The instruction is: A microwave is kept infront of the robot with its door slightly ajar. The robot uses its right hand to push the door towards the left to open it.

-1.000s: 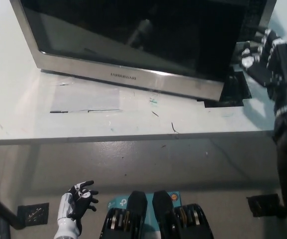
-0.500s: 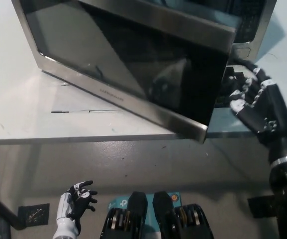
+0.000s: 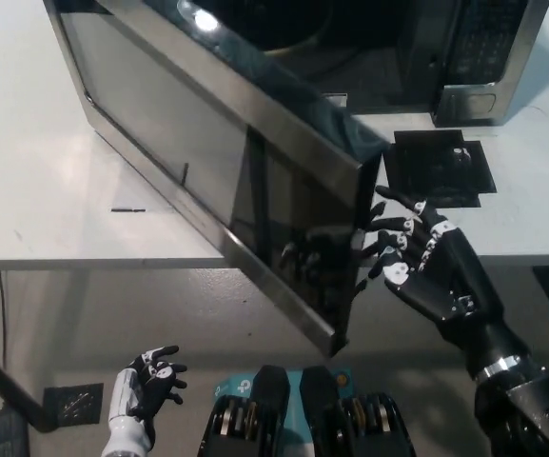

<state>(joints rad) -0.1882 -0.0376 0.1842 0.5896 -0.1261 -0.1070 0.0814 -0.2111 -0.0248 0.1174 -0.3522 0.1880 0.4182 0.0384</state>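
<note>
Your right hand (image 3: 409, 249), fingers spread and empty, presses the microwave (image 3: 464, 57) door's (image 3: 226, 181) free edge; left hand (image 3: 150, 381) hangs open below it.

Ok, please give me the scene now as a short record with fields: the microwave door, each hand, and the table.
microwave door: swung wide open toward the left, free edge out past the table's front edge
microwave body: on the table, cavity and keypad panel exposed
right hand: black, fingers spread, at the free edge of the door, on its inner side
left hand: white, resting low at lower left, fingers apart, holding nothing
table: white, a black square mat lies before the microwave body
</note>
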